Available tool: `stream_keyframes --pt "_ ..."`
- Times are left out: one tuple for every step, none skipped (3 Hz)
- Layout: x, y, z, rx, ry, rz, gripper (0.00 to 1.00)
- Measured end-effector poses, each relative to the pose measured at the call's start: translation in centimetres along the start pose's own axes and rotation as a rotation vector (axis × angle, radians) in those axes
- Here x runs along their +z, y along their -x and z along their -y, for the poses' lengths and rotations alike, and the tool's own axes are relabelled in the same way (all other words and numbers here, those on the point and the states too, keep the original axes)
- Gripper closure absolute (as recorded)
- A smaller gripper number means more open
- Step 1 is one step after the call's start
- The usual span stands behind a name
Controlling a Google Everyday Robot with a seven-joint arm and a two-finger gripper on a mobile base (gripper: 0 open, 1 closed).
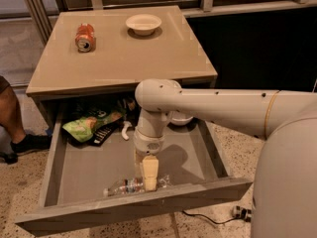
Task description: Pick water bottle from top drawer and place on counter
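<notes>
the top drawer [124, 213] is pulled wide open beneath the worktop [129, 53], its grey floor showing and its plain front panel nearest the camera. the water bottle [126, 186] lies on its side on the drawer floor, right against the inside of the front panel, with its length running along that panel and its label band showing near the middle. the robot's pale arm [218, 110] reaches in from the right, bends at a rounded joint over the middle of the drawer and points straight down, so the gripper [150, 182] hangs inside the drawer with its tip at the bottle, crossing in front of the bottle's right half. from this side only one beige face of the gripper shows, and whether it is open or closed on the bottle cannot be told. at the back left of the drawer lies a green snack bag [91, 124], with a flat dark object [104, 134] just beside it and a small white curved piece [126, 129] next to that; a round white thing [181, 118] sits at the back, partly hidden by the arm. on the worktop an orange-red soda can [85, 37] lies on its side near the far left, and a shallow white bowl [143, 24] stands well apart from it toward the far middle. at the left edge a person's bare leg [9, 110] and dark shoe [29, 143] rest on the speckled floor [15, 197].
</notes>
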State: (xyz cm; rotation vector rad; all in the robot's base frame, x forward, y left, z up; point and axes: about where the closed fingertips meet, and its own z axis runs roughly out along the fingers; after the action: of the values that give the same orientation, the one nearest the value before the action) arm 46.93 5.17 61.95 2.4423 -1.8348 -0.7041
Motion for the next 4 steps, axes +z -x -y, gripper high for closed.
stream_keyframes --pt "0.00 0.00 0.00 0.000 0.000 0.000 0.56" --pt "0.00 0.00 0.00 0.000 0.000 0.000 0.33" --pt "0.00 0.00 0.00 0.000 0.000 0.000 0.10" --pt "0.04 0.00 -0.01 0.000 0.001 0.000 0.00"
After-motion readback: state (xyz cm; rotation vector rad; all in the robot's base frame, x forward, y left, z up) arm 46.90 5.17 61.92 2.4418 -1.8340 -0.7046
